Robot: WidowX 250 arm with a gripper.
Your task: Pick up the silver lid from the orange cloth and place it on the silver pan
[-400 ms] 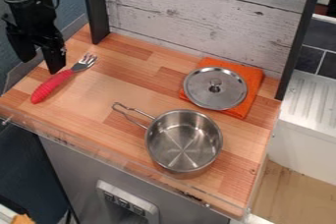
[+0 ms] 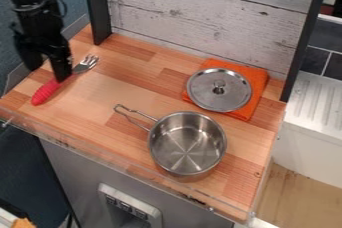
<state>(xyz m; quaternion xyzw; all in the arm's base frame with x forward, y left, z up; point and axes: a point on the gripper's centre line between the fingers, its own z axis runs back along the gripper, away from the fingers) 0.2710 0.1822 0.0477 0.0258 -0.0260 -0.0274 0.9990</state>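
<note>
One gripper (image 2: 47,74) hangs at one fork (image 2: 47,92), one lid (image 2: 230,97) near one pot (image 2: 186,147)

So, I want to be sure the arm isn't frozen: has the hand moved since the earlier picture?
Yes. The hand has shifted slightly right and down in the view, overlapping more of the red-handled fork.

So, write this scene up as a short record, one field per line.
gripper: black, fingers apart, at the fork; contact unclear
fork: red handle, metal tines, lying on the counter
pot: metal, upright, uncovered, long handle toward the fork's side
lid: metal, knob up, on the cloth
cloth: orange
counter: wooden
</note>
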